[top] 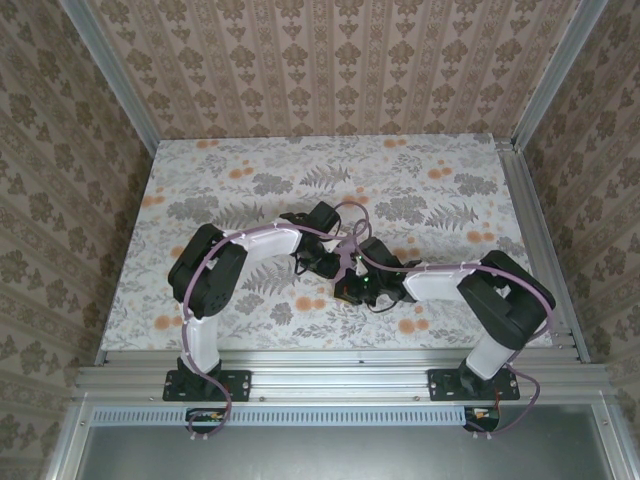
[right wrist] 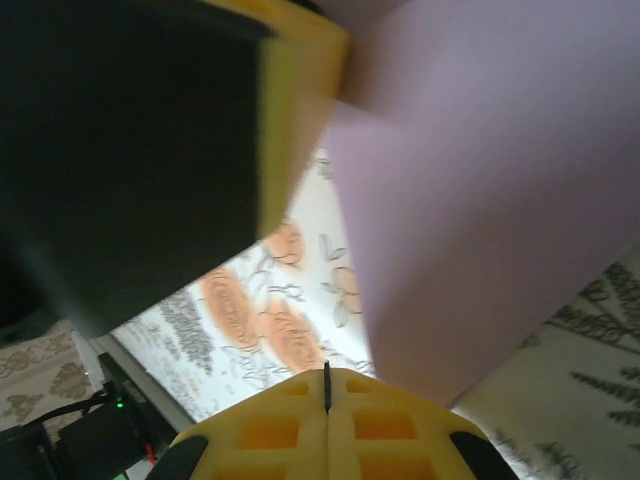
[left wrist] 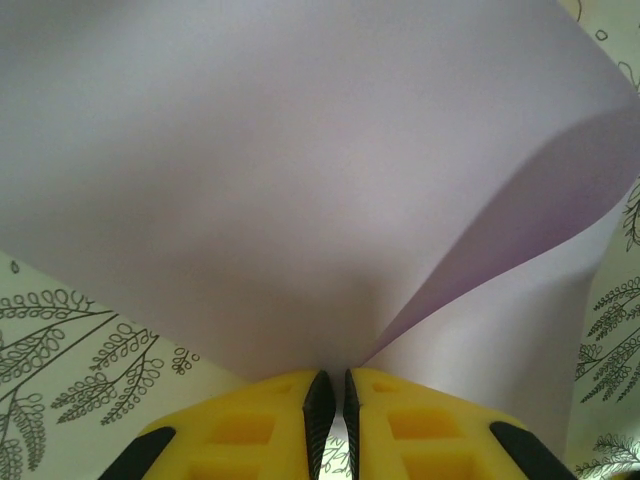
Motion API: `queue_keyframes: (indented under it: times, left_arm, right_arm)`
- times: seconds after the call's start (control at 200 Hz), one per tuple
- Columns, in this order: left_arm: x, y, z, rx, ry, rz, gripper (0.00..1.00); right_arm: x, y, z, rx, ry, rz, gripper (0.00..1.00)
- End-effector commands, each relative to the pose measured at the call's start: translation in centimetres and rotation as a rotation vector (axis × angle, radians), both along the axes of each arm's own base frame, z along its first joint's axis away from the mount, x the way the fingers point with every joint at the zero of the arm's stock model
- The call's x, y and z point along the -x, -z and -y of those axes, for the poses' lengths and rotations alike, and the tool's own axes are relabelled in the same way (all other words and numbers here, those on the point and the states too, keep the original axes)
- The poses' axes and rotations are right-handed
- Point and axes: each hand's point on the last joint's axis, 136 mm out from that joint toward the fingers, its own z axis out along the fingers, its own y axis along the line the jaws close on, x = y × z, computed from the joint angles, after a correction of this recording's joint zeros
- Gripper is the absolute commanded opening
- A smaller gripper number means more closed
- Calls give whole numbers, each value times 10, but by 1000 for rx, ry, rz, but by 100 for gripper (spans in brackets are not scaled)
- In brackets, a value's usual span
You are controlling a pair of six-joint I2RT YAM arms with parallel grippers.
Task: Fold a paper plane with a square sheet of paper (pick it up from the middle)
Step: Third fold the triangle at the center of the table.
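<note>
left gripper (left wrist: 332, 378) — yellow fingers (left wrist: 250, 425) nearly together with a thin slit between them, clamped on the square sheet of paper (left wrist: 300, 180) at its low point. The sheet is up off the tablecloth (left wrist: 80, 340) and bowed. One flap curls over on the right, and its free edge arcs from the pinch point up toward the right. The sheet's left edge slants down across the fern print to the fingertips.

right gripper (right wrist: 327, 375) — fingers pressed together, with just a seam line between them. In the right wrist view the lavender sheet hangs just beyond its right fingertip, lower corner pointing down at it; can't tell if they touch. The left gripper's finger sits blurred at upper left there, at the sheet's top corner.

Top view: both wrists meet near the middle of the table, a bit toward the near rail (top: 340, 365), with a sliver of lavender between them. There is open cloth on the far half and out to both sides. Papered walls (top: 60, 200) and aluminium posts (top: 108, 70) box in the left, right and far edges.
</note>
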Motion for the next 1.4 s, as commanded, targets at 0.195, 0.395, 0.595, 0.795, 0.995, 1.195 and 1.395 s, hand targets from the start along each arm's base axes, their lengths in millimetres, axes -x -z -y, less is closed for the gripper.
queue_keyframes:
  times: [0.195,0.395,0.595,0.795,0.995,1.195,1.395]
  left_arm:
    - [31,68,-56,-252,8,-119,18]
    - [29,68,-56,-253,7,-119,18]
    - [27,65,-53,-238,6,-107,18]
    - [26,58,-52,-228,2,-91,18]
    - [27,57,-51,-224,2,-89,18]
    - [27,57,-54,-236,6,-86,18]
    - [28,60,-56,-250,11,-87,18]
  right_arm:
    - [16,21,11,84,-26,-57,0]
    - [28,5,20,93,-67,-51,0]
    - [-14,-26,22,-52,43,8,0]
    - [-55,-22,36,-60,166,37,0]
    - [-72,-7,32,-32,163,32,0]
    - [-75,14,47,65,167,21,0]
    - [-71,32,71,159,173,8,0]
